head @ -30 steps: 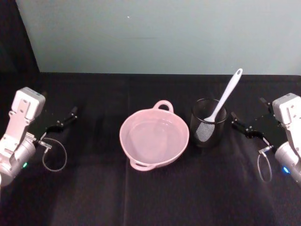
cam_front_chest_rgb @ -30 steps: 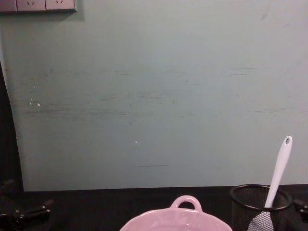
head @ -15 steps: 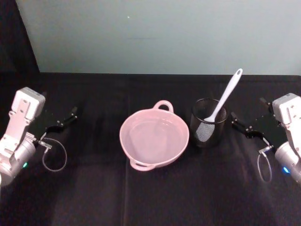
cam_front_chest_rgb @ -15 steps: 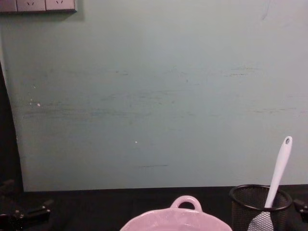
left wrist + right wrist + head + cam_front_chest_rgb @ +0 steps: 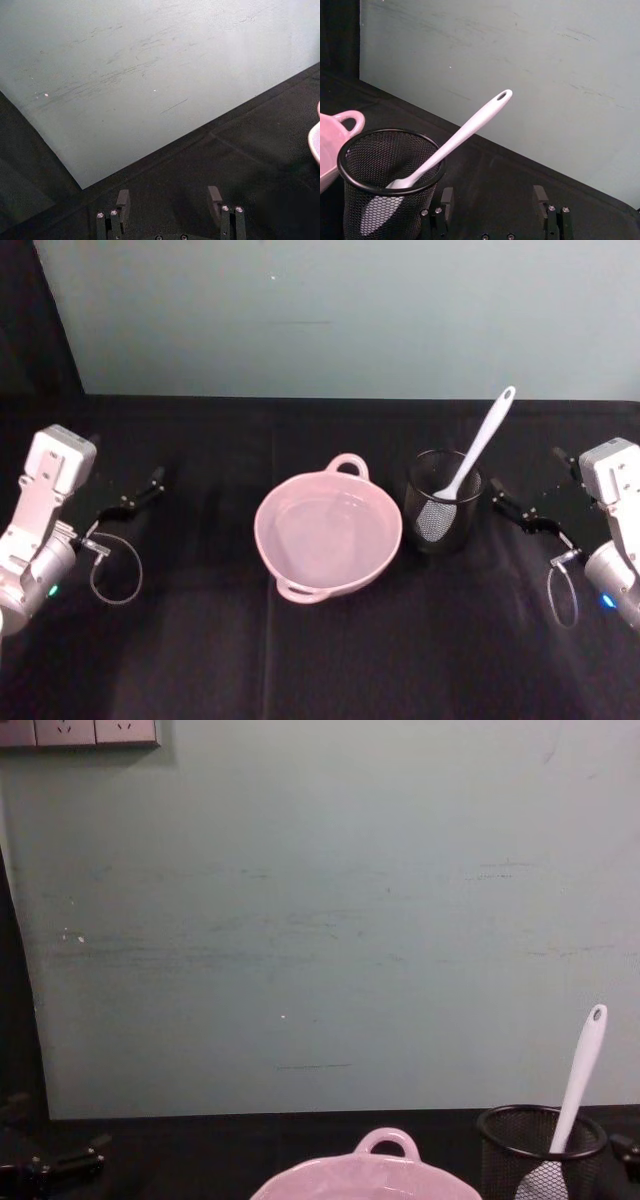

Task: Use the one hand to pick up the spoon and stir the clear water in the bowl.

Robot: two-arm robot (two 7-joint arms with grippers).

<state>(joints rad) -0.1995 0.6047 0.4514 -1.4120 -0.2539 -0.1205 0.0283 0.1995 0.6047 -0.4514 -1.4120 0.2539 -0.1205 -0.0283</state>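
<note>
**Spoon and surroundings.** The white spoon (image 5: 478, 452) stands in a black wire-mesh cup (image 5: 462, 528). Its paddle head is down inside the mesh. Its slim handle leans against the cup's rim and rises at a tilt, with the holed end uppermost. Nothing grips it.

The cup stands upright just beside the pale pink bowl (image 5: 260, 535), on the bowl's right. The bowl sits near the middle of the black-covered counter (image 5: 330, 660). One loop handle points towards the wall, and a shallow pool of clear water lies inside.

The right end effector (image 5: 493, 195) rests low over the counter to the right of the cup, near it but not touching. Its two black fingers are spread apart with nothing between them, and they point towards the cup and spoon.

The left end effector (image 5: 168, 200) lies at the counter's far left, well apart from the bowl. Its fingers are likewise spread and empty.
</note>
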